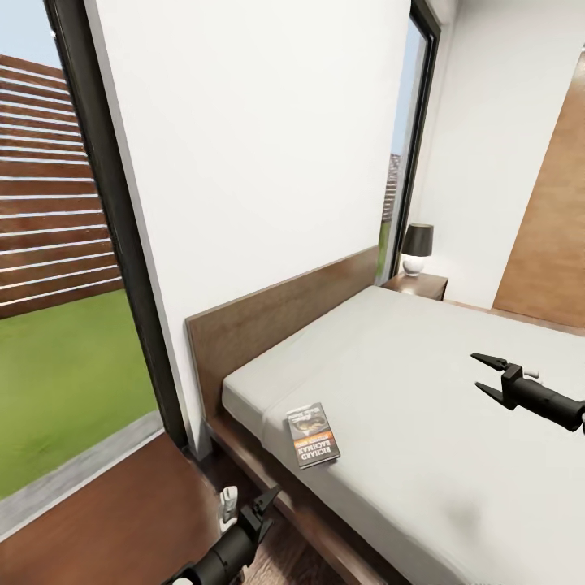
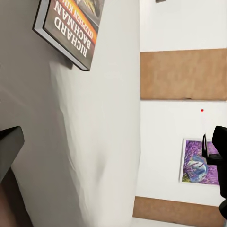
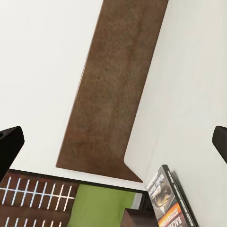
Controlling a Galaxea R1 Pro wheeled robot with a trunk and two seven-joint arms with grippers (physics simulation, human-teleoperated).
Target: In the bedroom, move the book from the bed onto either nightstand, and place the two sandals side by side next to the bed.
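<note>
The book lies flat on the pale mattress of the bed, near the corner by the headboard; its dark cover with the orange band also appears in the wrist views. My left gripper is open, low beside the bed frame, short of the book. Over the mattress to the right of the book, my right gripper hovers open and empty, pointing toward the headboard. A nightstand stands at the bed's far side. The sandals are out of view.
A black-shaded lamp sits on the far nightstand. A brown wooden top, seemingly the near nightstand, lies beside the bed's head under a tall black-framed window. A purple picture hangs on the far wall.
</note>
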